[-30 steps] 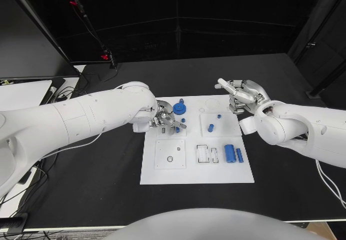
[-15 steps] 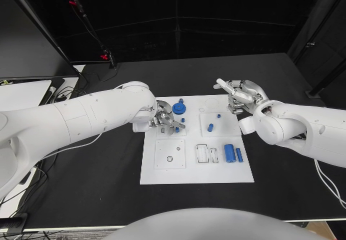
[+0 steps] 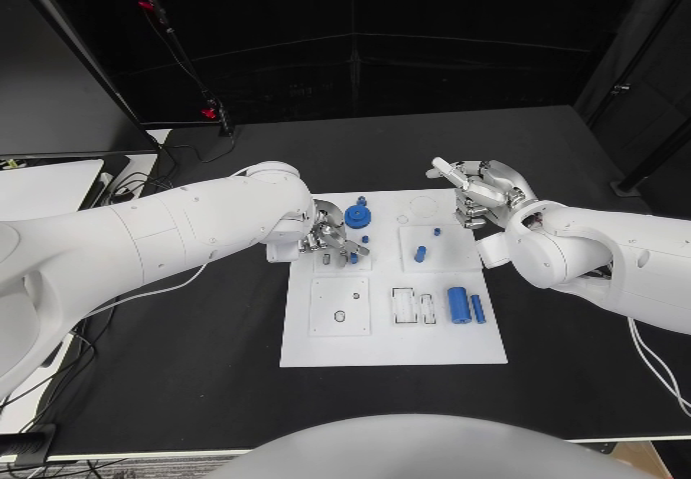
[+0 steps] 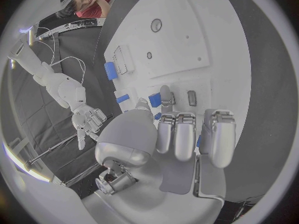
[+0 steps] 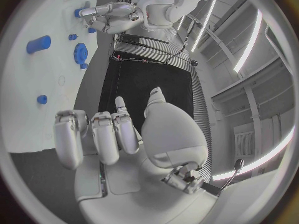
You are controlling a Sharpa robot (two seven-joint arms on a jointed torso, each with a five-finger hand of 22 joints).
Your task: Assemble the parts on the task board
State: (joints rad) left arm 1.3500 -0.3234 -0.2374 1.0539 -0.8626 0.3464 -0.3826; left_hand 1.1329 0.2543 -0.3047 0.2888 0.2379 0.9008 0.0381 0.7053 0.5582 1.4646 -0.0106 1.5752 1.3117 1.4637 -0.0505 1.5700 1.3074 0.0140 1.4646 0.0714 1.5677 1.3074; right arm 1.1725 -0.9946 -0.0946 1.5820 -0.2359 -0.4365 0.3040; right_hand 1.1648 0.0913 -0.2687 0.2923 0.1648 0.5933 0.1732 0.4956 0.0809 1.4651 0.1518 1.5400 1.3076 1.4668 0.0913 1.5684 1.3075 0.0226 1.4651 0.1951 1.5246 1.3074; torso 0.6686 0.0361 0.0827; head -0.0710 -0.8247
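Blue part point(image 3: 352, 258) under left hand point(image 3: 330, 242)

The head camera looks steeply down on the desk point(image 3: 216, 349) from above. Each wrist camera sits close behind its own hand, facing past the fingers. All three share the task board point(image 3: 391, 344) point(image 4: 206, 45) point(image 5: 25, 84).

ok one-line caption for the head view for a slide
Left robot hand works over the white task board near a blue gear; right robot hand hovers open at its far corner.
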